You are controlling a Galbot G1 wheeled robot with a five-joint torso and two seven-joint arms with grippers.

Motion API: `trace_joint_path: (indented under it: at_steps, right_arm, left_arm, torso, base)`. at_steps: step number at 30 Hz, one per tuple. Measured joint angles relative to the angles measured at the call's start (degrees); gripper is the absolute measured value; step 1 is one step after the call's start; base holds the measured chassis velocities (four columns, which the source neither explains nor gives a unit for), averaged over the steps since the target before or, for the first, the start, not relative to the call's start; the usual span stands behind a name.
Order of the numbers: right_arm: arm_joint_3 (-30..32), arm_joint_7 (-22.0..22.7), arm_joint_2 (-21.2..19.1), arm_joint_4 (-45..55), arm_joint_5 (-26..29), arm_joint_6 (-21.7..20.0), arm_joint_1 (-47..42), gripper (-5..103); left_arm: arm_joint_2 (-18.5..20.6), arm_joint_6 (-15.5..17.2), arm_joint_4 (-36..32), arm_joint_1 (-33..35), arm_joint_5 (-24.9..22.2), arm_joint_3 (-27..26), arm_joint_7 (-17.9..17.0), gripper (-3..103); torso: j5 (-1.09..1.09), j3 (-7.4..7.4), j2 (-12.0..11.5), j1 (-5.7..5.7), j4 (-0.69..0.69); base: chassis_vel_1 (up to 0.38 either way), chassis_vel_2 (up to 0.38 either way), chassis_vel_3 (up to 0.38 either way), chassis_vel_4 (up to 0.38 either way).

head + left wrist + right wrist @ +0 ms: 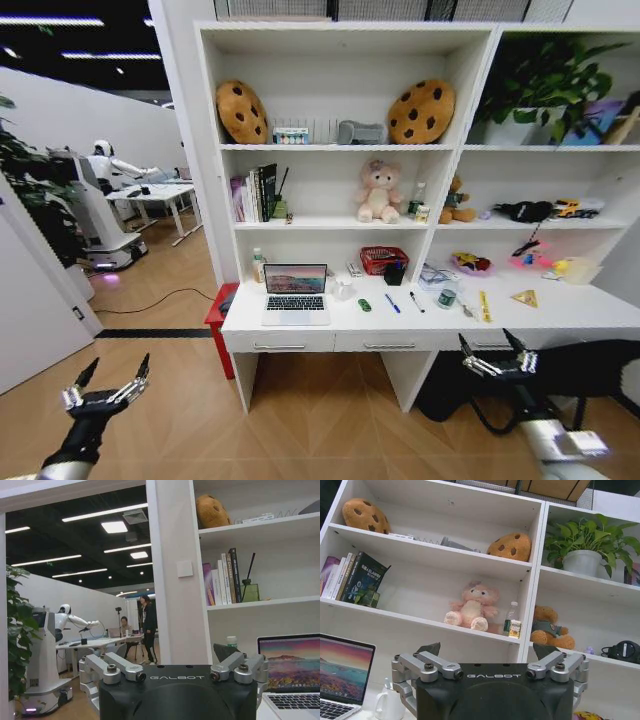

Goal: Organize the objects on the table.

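The white table (570, 316) carries an open silver laptop (296, 293) at its left end. To the right lie a small green piece (364, 305), a blue pen (392, 303), a black pen (416, 302), a yellow ruler (484, 306) and a yellow triangular piece (525, 297). My left gripper (105, 385) hangs open over the floor, well short of the desk's left end. The right gripper (492, 352) is open just in front of the drawer edge, below the pens. From the wrists, the left gripper (172, 655) faces the open doorway and the right gripper (487, 650) faces the shelves.
A red basket (383, 260), a black cup (394, 273) and a white cup (343, 290) stand at the desk's back. Shelves above hold cookie cushions, plush toys, books and a plant. A red stool (217, 306) sits by the desk's left side. Another robot (100, 205) stands far left.
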Motion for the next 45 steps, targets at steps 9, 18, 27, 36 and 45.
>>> trace_joint_path:
  at_steps: [9, 18, 27, 36, 45]
  right_arm:
    - [0.1, -0.1, 0.4, 0.0, -0.1, 0.4, -0.2, 100]
    - [0.1, -0.2, 0.6, -0.1, -0.5, 0.5, -0.3, 100]
    - [-0.3, -0.2, 1.0, -0.6, -1.4, 0.7, 0.1, 100]
    - [-1.0, -0.2, 1.2, -1.2, -1.9, 0.8, 0.5, 100]
    - [-1.4, 0.1, 1.5, -1.6, -2.3, 1.1, 0.7, 100]
  left_arm:
    - [0.2, -0.2, 0.0, 0.1, 0.1, 0.1, 0.0, 98]
    - [0.4, -0.3, 0.5, -0.1, 0.3, 0.4, 0.0, 98]
    - [0.2, -0.4, 0.8, -0.7, 0.7, 1.1, 0.0, 98]
    - [0.2, -0.4, 1.6, -0.9, 0.7, 1.3, -0.1, 98]
    - [0.2, -0.4, 1.8, -1.1, 0.7, 1.4, -0.2, 98]
  torso:
    - [-0.01, -0.01, 0.0, -0.01, -0.01]
    - [0.01, 0.01, 0.0, 0.02, 0.01]
    - [-0.01, 0.01, 0.0, 0.03, 0.02]
    - [-0.01, 0.00, 0.0, -0.01, 0.01]
    - [0.00, 0.00, 0.0, 0.00, 0.00]
  base:
    - [-0.064, 0.067, 0.064, -0.078]
    - [-0.209, 0.209, 0.220, -0.202]
    - [-0.210, 0.203, 0.211, -0.207]
    - [-0.177, 0.174, 0.175, -0.167]
    - [-0.167, 0.170, 0.181, -0.178]
